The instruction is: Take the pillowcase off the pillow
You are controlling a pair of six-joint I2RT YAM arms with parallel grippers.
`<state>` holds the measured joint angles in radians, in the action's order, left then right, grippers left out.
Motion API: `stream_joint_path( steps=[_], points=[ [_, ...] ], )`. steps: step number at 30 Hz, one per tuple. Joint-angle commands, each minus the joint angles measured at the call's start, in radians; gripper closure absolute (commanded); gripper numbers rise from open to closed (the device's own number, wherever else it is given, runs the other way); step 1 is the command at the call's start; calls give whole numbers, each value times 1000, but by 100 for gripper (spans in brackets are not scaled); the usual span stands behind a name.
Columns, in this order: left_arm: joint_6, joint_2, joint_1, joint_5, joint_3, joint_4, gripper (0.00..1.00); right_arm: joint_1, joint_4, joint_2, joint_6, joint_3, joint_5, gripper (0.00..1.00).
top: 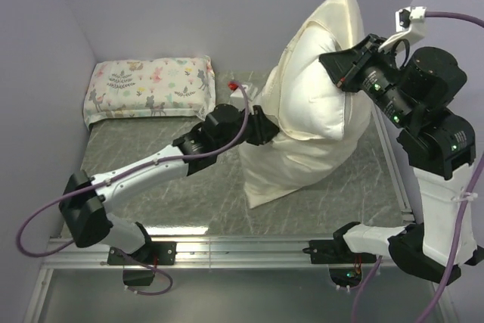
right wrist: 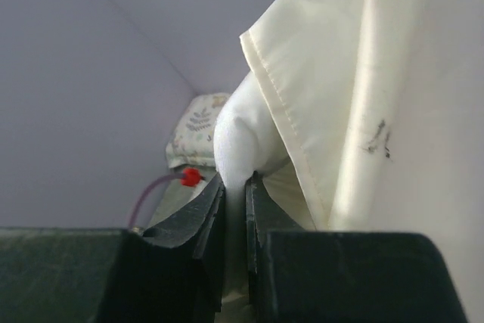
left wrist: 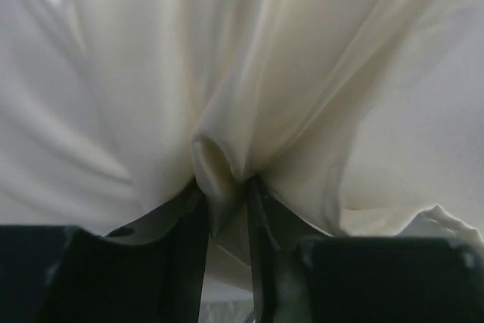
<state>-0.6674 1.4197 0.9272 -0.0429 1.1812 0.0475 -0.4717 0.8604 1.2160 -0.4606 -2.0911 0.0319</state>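
The cream pillowcase hangs as a plump, wrinkled sack from high at the back right down to the table. My right gripper is raised beside it. In the right wrist view that gripper is shut on a white corner of the pillow, which sticks out past the pillowcase's hemmed edge. My left gripper presses into the sack's left side, lower down. Seen from the left wrist, this gripper pinches a fold of the pillowcase between narrow jaws. Much of the pillow bulges out of the pillowcase's opening.
A smaller pillow with a floral and animal print lies at the back left against the wall and also shows as the printed pillow in the right wrist view. A red cable connector sits beside it. Lilac walls close three sides; a metal rail runs along the front.
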Motion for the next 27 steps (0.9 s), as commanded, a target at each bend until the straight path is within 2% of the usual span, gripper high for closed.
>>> stream_joint_path(
  steps=[1,5,7,8,9,12,16,18,20,23,27],
  points=[
    [20,81,4,215,55,64,67,-92,-395,5,-49,46,-83,100],
    [12,78,4,223,61,81,59,-154,-495,45,-53,253,-73,100],
    [3,44,2,119,64,-12,53,-166,-573,51,-70,330,-73,100],
    [-20,12,1,68,67,-78,45,-171,-601,48,-87,401,-72,100],
    [-38,-5,-1,-42,70,-181,43,-171,-648,45,-93,434,-73,100],
    [-118,-118,-8,-207,26,-358,34,-170,-714,50,-119,522,-92,100],
    [-194,-339,-8,-363,-90,-460,26,-171,-770,68,-145,589,-112,100],
    [-205,-462,-8,-383,-110,-501,25,-170,-785,77,-159,595,-116,100],
    [-198,-546,-8,-402,-97,-557,20,-173,-796,89,-168,598,-128,100],
    [-169,-596,-8,-399,-22,-598,12,-180,-801,105,-176,588,-128,100],
    [-95,-591,-8,-336,53,-531,5,-197,-799,117,-179,583,-118,100]
  ],
)
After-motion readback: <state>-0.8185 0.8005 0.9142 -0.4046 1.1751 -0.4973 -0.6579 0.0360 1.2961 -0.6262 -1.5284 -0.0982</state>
